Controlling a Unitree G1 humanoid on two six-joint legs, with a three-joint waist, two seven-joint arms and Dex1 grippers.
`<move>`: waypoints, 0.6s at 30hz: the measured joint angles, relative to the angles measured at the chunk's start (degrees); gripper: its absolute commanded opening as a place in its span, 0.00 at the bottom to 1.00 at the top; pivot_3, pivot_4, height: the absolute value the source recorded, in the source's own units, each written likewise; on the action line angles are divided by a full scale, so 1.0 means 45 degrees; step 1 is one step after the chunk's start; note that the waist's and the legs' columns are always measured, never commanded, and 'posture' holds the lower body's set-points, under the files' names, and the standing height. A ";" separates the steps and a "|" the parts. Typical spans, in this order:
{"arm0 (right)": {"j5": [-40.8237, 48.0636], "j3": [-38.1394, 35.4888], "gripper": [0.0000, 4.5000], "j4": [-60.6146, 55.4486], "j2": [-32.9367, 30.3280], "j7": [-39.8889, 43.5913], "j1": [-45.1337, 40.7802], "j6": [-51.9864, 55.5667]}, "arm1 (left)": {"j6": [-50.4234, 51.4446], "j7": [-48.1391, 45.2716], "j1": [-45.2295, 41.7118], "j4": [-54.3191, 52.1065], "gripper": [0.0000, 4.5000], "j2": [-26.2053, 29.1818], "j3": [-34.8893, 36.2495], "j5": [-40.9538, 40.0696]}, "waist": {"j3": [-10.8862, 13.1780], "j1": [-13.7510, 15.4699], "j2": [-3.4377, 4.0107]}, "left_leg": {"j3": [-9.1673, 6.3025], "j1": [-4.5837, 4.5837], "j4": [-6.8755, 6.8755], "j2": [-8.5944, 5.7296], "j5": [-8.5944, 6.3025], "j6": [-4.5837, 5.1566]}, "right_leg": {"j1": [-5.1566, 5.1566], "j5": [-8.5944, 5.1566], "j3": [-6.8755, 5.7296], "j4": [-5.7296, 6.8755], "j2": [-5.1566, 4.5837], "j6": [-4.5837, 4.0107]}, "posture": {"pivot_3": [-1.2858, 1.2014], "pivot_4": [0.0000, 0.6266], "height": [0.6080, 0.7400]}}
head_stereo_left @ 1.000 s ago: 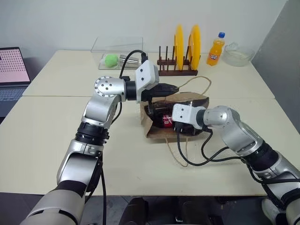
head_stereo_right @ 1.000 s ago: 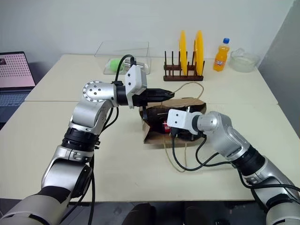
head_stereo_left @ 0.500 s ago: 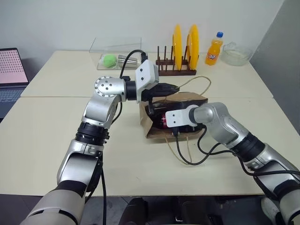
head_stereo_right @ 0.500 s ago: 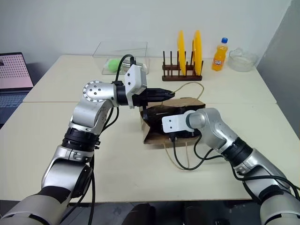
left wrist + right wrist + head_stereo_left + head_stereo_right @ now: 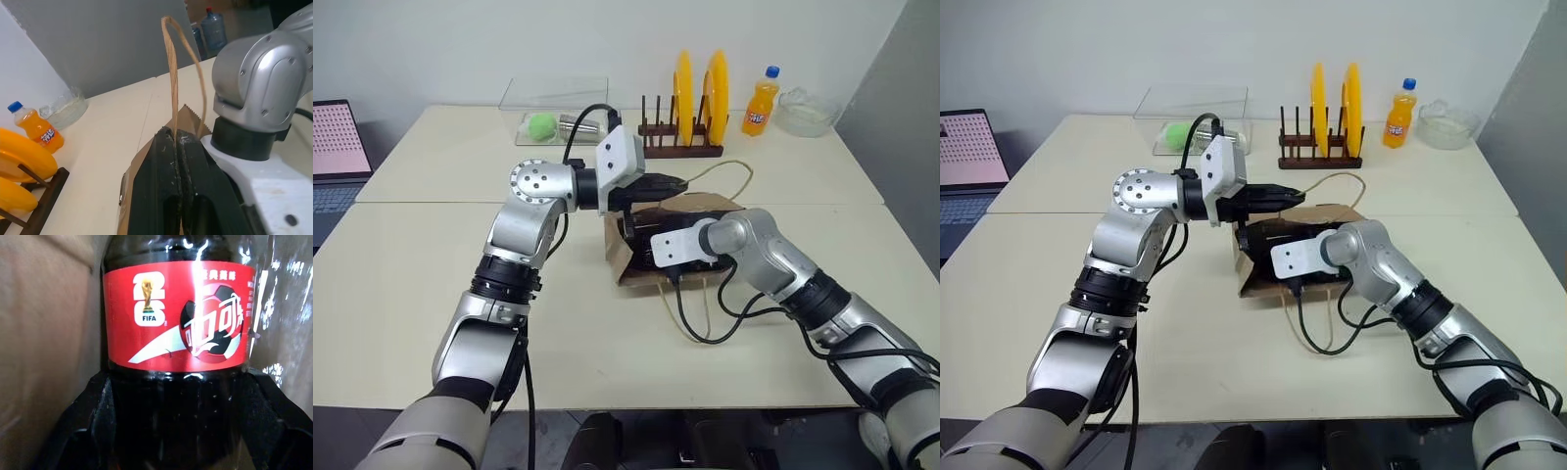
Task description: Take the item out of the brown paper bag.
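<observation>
Bench [image 5: 411, 284]: cream, carrying everything.
Bag [image 5: 710, 204]: mid-bench, lying on its side, mouth open.
Left pincer [image 5: 177, 142]: clamped tight on the bag's cord handle, seemingly holding the mouth open.
Right pincer [image 5: 1253, 238]: inside the bag, fingers straddling the bottle, grip unclear.
Bottle [image 5: 176, 318]: dark, red-labelled, inside the bag.

Left arm's bent at the elbow with the wrist turned right, left end effector [image 5: 177, 147] level and pinched tight together. Right arm reaches in from the right, wrist angled down and left, right end effector [image 5: 176, 382] with its fingers [image 5: 100, 401] spread apart.
</observation>
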 measured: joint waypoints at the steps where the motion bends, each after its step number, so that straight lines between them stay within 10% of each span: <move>1: 0.0077 -0.0141 0.66 -0.0236 -0.0052 0.0082 0.0000 -0.0008 | -0.0086 0.0033 -0.0002 0.0121 0.00 0.0009 0.0000 0.0071 | 0.0000 0.0002 0.0000 | 0.0000 -0.0019 0.0009 -0.0001 0.0002 -0.0004 | -0.0021 0.0000 0.0001 0.0022 -0.0001 -0.0001 | 0.52 0.24 1.00; 18: 0.5761 -0.5579 0.66 -0.5336 -0.1263 0.1443 0.2017 -0.0713 | -0.1478 0.1314 -0.0645 0.2435 0.00 0.0049 -0.0158 0.1790 | 0.0001 0.0053 -0.0001 | -0.0016 -0.0038 0.0018 -0.0011 -0.0008 0.0016 | -0.0052 0.0000 -0.0009 0.0077 -0.0008 0.0000 | 0.52 0.24 1.00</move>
